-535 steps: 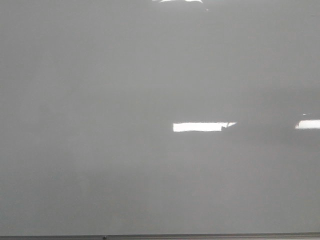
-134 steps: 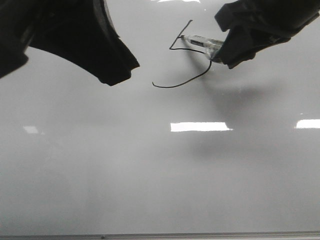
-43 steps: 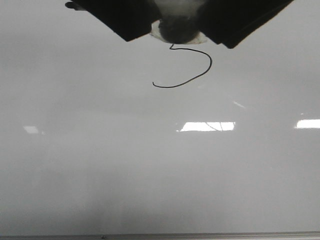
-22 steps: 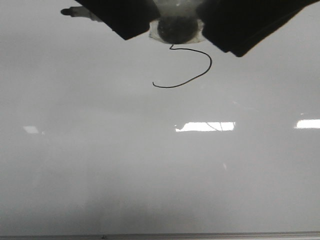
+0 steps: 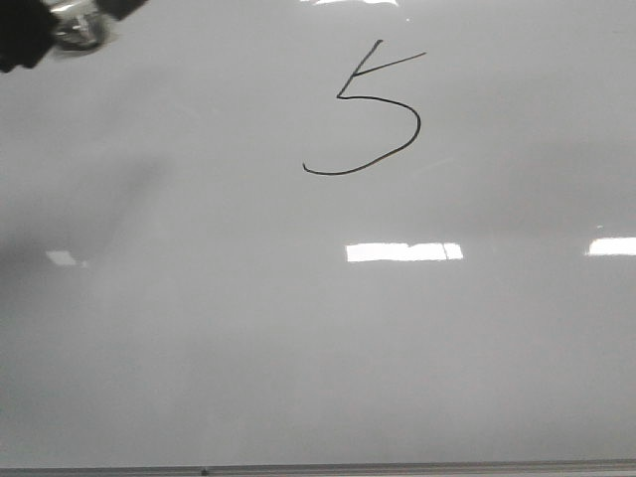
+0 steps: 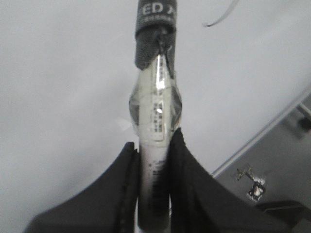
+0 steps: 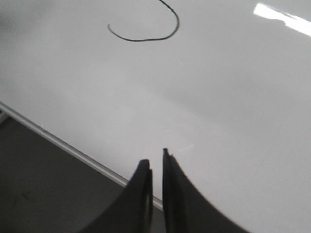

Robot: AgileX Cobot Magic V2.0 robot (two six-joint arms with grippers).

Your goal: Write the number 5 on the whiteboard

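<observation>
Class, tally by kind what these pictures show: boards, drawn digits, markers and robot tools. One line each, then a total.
Whiteboard: 1
Number 5: 1
Marker: 1
Tools: 2, left tool and right tool
Total: 5

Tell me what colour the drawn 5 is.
Black, a thin line on the pale grey whiteboard; the number 5 shows best in the front view.

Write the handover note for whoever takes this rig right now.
Left gripper: shut on the marker, seen at the front view's upper left corner, off the writing.
Right gripper: fingers nearly together, holding nothing, hanging over the whiteboard near its edge.
The number 5: top stroke, stem and belly all drawn, in the board's upper middle.
Done: the digit looks complete.
Left: probably only parking the marker.
</observation>
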